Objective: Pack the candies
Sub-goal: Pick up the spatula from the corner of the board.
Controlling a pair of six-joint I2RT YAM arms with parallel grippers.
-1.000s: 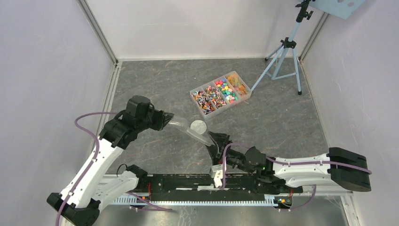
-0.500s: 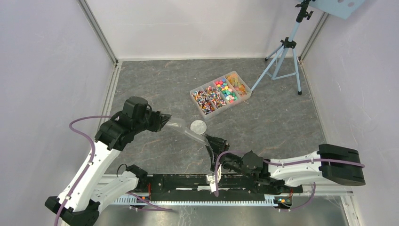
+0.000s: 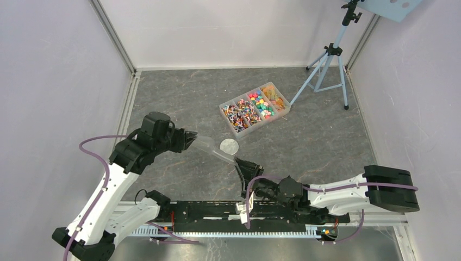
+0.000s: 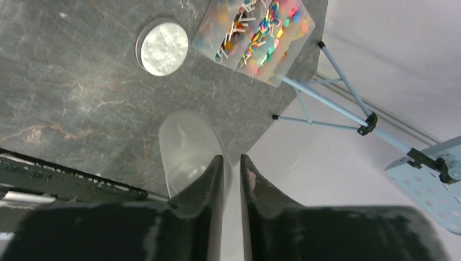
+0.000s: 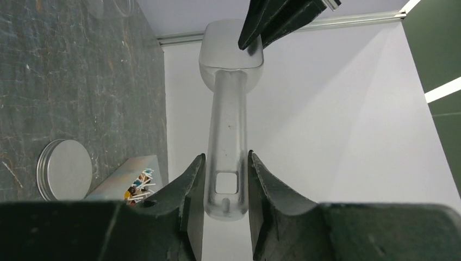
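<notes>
Clear scoop [image 3: 211,148] gripped at both ends
Left gripper [image 3: 192,140] pinches bowl, right gripper [image 3: 239,162] clamps handle; candies [image 3: 253,109] in tray [image 3: 228,120] near lid [image 3: 229,145].

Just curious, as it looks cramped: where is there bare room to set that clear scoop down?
Bare grey tabletop lies left of the candy tray, up to the back wall, and right of it, this side of the tripod. The middle is crowded: round lid, clear scoop, left gripper and right gripper meet by the tray.

Frosted plastic scoop [image 5: 227,136]; matt metal lid [image 4: 162,46]
</notes>
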